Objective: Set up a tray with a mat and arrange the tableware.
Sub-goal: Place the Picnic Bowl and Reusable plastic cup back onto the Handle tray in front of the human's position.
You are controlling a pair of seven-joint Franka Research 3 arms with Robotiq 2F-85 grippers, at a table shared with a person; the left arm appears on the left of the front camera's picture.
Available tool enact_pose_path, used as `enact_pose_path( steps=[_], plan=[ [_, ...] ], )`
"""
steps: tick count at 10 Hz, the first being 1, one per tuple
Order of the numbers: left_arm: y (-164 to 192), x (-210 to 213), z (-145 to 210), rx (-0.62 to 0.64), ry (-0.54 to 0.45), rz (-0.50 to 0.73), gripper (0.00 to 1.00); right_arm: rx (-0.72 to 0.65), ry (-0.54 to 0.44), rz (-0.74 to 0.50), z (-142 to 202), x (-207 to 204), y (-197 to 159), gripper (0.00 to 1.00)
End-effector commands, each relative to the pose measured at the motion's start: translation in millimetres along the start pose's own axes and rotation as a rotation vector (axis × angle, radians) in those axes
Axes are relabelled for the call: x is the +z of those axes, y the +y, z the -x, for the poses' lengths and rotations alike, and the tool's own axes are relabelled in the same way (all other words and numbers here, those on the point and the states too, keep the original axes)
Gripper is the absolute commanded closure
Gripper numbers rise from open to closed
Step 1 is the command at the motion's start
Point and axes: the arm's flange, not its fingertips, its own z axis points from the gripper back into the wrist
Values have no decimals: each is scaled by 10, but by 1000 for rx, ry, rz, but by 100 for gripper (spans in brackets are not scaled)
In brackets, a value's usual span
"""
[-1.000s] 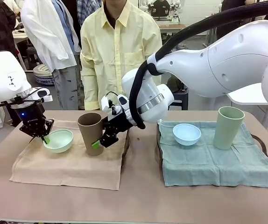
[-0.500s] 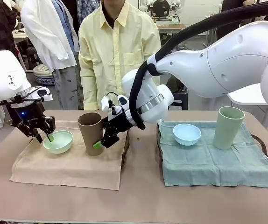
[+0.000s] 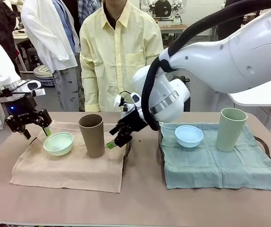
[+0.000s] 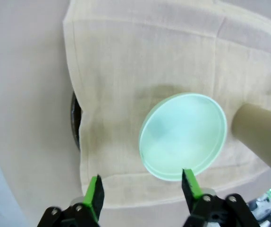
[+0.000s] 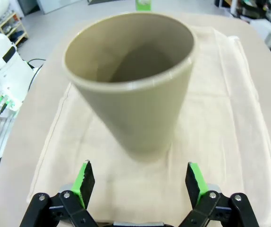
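change: left hand has lifted off the mint bowl, fingers spread, empty; right hand has backed away from the brown tumbler, wide open, empty | place: bowl and upright tumbler on beige woven mat | right: matte blue bowl, pale green tumbler on teal cloth on desk

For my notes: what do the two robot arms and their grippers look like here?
Both arms have glossy white rounded shells. The right arm carries a thick black hose along its top and a silver ring at the wrist. The left gripper and right gripper are black with bright green pads; thin black cables run at each wrist, and a small blue light glows on the left one.
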Motion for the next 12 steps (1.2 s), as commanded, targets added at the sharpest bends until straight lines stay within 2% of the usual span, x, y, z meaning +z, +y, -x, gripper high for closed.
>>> enact_pose_path(
  steps=[1, 3, 5, 7, 9, 12],
  plan=[
    [5, 145, 163, -47, -23, 34, 0, -159, 76, 15, 87, 286, 196, 0],
    [-105, 357, 282, -120, -33, 6, 0, -366, 156, 80, -101, 697, 367, 0],
    [-336, 526, 439, -215, -52, -82, 0, -598, 285, 168, -472, 1134, 618, 0],
    [-578, 695, 565, -279, -66, -118, 0, -802, 392, 193, -773, 1395, 785, 0],
    [-806, 1011, 652, -272, -82, -184, 0, -932, 561, 249, -1167, 1461, 927, 0],
    [-1014, 1444, 687, -228, -69, -255, 0, -934, 648, 388, -1981, 1535, 1185, 0]
  ],
)
